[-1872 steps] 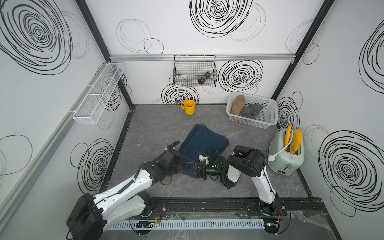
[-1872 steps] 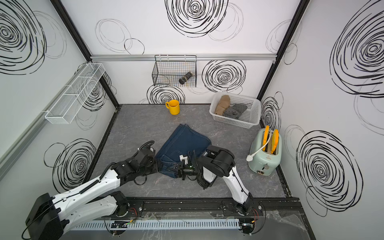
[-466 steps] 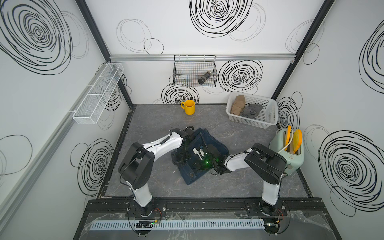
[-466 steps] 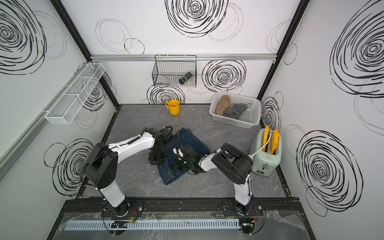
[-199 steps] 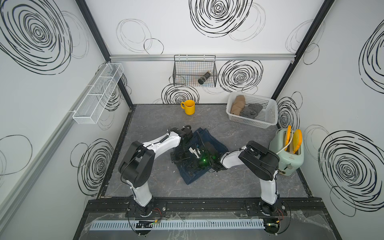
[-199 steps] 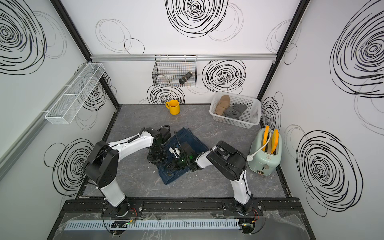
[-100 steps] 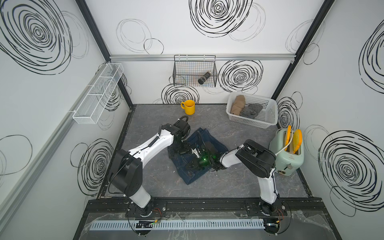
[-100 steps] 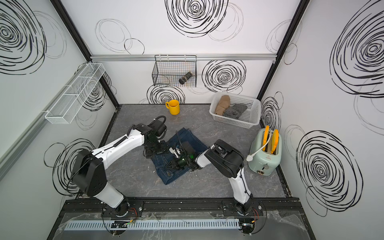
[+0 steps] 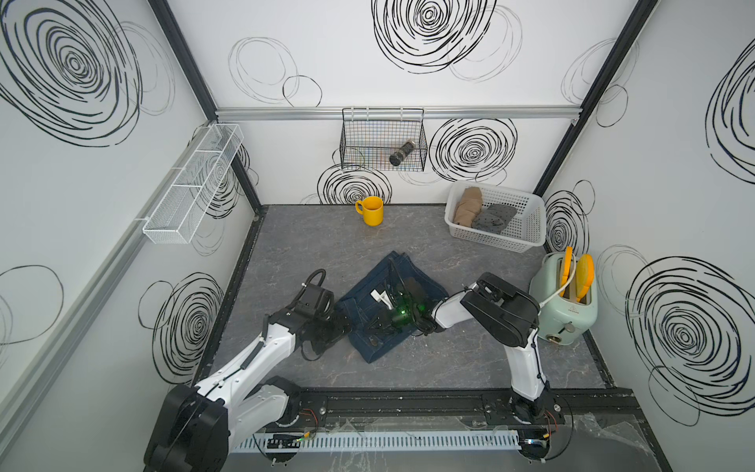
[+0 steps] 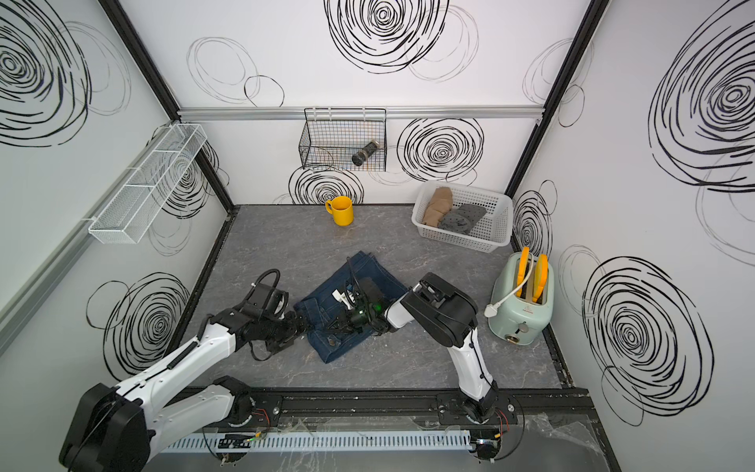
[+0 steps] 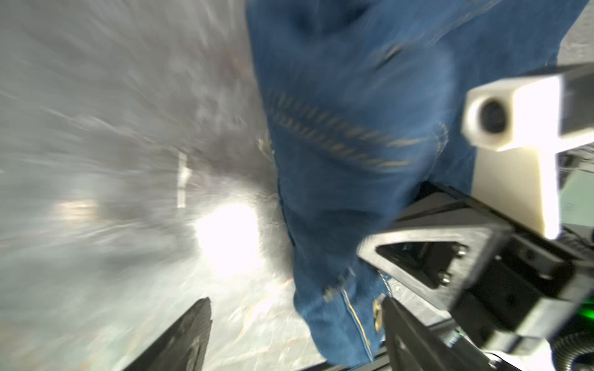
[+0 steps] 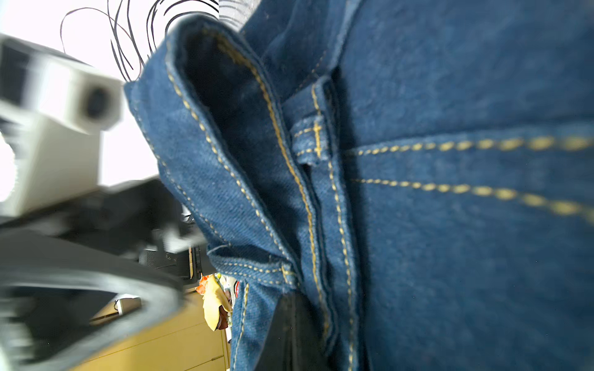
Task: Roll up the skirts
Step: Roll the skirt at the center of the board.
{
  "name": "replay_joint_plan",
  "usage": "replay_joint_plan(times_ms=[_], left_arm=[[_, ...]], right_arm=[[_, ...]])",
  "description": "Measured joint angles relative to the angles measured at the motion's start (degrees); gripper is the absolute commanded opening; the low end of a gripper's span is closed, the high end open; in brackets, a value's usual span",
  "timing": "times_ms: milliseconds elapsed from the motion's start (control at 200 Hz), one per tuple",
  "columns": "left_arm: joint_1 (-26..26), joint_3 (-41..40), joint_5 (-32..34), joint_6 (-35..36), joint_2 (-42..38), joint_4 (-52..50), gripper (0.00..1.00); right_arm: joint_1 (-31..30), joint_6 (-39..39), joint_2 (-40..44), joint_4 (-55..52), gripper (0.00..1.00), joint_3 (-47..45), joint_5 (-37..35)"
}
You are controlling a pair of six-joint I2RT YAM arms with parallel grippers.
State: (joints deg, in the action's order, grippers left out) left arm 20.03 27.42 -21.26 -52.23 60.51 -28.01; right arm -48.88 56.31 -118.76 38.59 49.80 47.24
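From my seat the denim skirt (image 9: 394,304) lies rumpled about the middle of the desk (image 9: 310,253), one corner pointing to 12 o'clock and the other to 6. My left hand (image 9: 342,323) sits at the skirt's 9 o'clock edge with its jaws spread wide. Its wrist view is blurred, but it shows the fingers (image 11: 189,334) apart, a stitched hem between them and nothing pinched. My right hand (image 9: 372,325) reaches in from 3 o'clock across the cloth and is closed on a fold of the denim by the waistband, which its own wrist view shows close up and raised. The tan skirt (image 9: 467,206) and the grey dotted skirt (image 9: 494,216) lie rolled side by side, touching, in the white basket (image 9: 490,241) at 2 o'clock, well apart from both hands
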Motion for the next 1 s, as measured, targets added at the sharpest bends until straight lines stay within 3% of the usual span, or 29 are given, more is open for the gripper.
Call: replay_joint_plan(times_ms=[65, 125, 290, 395, 570, 595, 816, 1001], left_arm=[[0.1, -2.5, -1.4, -1.2, 0.9, 4.3, 0.81], [0.2, -3.6, -1.6, -2.1, 1.8, 7.4, 0.73], [1.2, -2.4, 1.4, -4.8, 6.1, 11.7, 0.26], [3.3, 2.4, 3.9, -5.8, 11.1, 9.6, 0.12], [6.5, 16.4, 11.3, -5.4, 19.8, -5.4, 0.05], [6.8, 18.4, 12.3, -5.4, 20.9, -7.5, 0.00], [10.3, 32.7, 22.5, -6.4, 27.7, -25.4, 0.00], [14.3, 42.9, 27.7, -8.5, 34.8, -33.0, 0.00]], right_arm=[[0.0, 0.0, 0.0, -0.4, 0.04, 0.0, 0.0], [0.1, -0.1, 0.0, -0.8, 0.04, 0.0, 0.0], [0.1, -0.3, 0.0, -0.8, 0.04, 0.0, 0.0], [-0.5, 0.3, -0.1, 0.0, 0.04, -0.2, -0.3], [-2.1, 5.0, -0.9, 3.1, 0.05, 0.1, -4.0], [-2.3, 5.8, -1.1, 3.6, 0.05, 0.3, -4.6], [-6.4, 11.8, -3.8, 5.6, 0.10, 5.5, -9.9], [-6.9, 10.9, -1.8, 1.3, 0.17, 5.4, -14.3]])
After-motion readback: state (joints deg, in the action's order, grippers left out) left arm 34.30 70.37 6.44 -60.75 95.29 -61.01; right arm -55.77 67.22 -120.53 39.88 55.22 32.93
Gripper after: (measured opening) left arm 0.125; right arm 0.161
